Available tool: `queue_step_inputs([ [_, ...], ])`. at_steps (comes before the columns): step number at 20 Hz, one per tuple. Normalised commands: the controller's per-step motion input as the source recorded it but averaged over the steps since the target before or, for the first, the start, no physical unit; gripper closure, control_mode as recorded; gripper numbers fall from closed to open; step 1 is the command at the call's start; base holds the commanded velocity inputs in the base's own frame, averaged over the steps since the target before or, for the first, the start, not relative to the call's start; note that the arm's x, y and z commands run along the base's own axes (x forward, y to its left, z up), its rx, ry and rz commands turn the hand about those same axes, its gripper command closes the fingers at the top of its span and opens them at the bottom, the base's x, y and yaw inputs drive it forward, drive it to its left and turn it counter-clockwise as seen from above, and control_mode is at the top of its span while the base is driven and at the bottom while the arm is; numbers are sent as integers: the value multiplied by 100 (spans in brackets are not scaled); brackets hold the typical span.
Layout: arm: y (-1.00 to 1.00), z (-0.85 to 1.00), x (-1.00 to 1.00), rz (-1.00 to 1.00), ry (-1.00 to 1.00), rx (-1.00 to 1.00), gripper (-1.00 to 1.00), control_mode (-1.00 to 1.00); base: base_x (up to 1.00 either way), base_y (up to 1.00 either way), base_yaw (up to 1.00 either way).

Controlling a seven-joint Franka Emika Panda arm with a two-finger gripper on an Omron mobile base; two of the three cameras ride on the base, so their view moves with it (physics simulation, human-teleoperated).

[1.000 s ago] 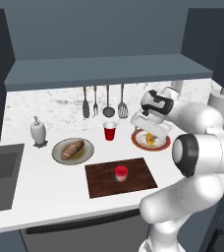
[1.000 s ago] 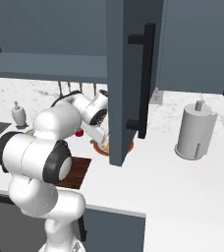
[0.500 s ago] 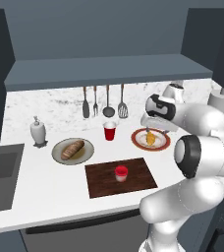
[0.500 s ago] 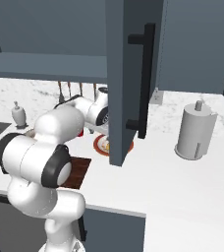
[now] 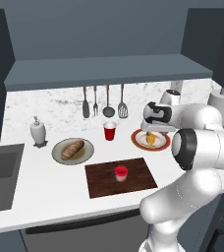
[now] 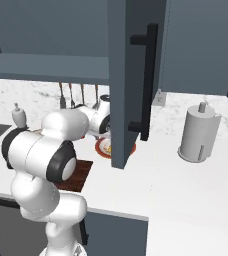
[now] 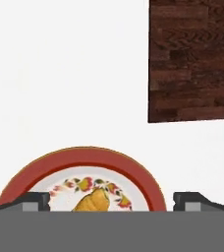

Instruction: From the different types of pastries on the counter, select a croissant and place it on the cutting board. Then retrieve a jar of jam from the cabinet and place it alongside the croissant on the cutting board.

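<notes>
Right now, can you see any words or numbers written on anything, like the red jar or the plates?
No words, numbers or signs can be read.
The jar of jam on the cutting board: plain red, no label.
The croissant's plate: painted fruit and flowers, no writing.
The red cup and soap bottle: nothing written.

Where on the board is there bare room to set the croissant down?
The cutting board is bare on both sides of the jam jar, which stands near its middle. The croissant lies on its red-rimmed plate; the red cup crowds the counter behind the board.
</notes>
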Motion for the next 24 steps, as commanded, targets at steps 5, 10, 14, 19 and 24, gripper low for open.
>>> queue_step_inputs([
  [5, -26, 27, 3, 8, -3, -15, -100, -100, 0, 0, 0],
  [10, 0, -13, 0, 0, 2, -6, -100, -100, 0, 0, 0],
  [14, 0, -3, 9, 0, 0, -3, -100, -100, 0, 0, 0],
  [19, 0, -28, 36, 0, -1, -2, -100, -100, 0, 0, 0],
  [24, 0, -6, 48, 0, -1, 0, -100, -100, 0, 0, 0],
])
